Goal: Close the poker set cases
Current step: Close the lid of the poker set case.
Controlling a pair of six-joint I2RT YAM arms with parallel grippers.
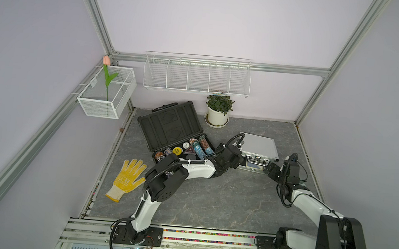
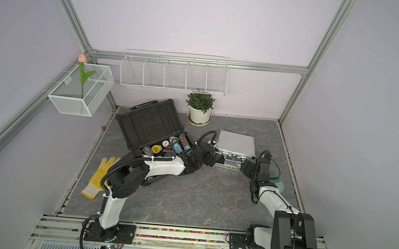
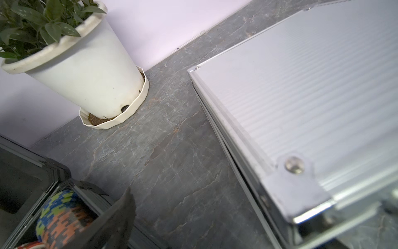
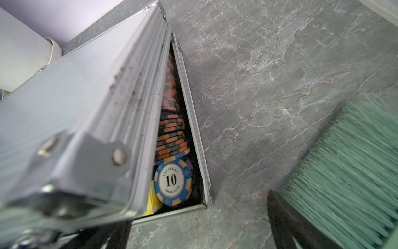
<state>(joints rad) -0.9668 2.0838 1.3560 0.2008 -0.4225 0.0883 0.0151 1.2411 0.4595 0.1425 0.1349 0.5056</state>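
left claw: jaws wide, holding nothing, parked at the 8 o'clock corner of the silver case. right claw: also wide and empty, at the 4 o'clock corner. The silver case sits at 1 o'clock on the bench. Its lid is most of the way down but ajar, with a wedge gap along the side in the right wrist view. Can't tell what props the lid. One right finger sits under its front corner, contact unclear.

Risks as I read them:
- Lid drops or gets pressed with that finger under it → pinch, and the gap doesn't close.
- "10" chip stands on edge in front of the orange-black stack. If it rides high, the lid fouls on it.
- Off-centre push from one corner → case skids on the smooth bench toward the green brush at its 3 o'clock.
- dark case at 11 o'clock is fully open, lid leaning back, chip rolls exposed. The left forearm lies across its front edge, so a careless swing clips them.
- plant pot at 12 o'clock sits near the dark lid's corner. An arm reaching behind that lid could tip it.
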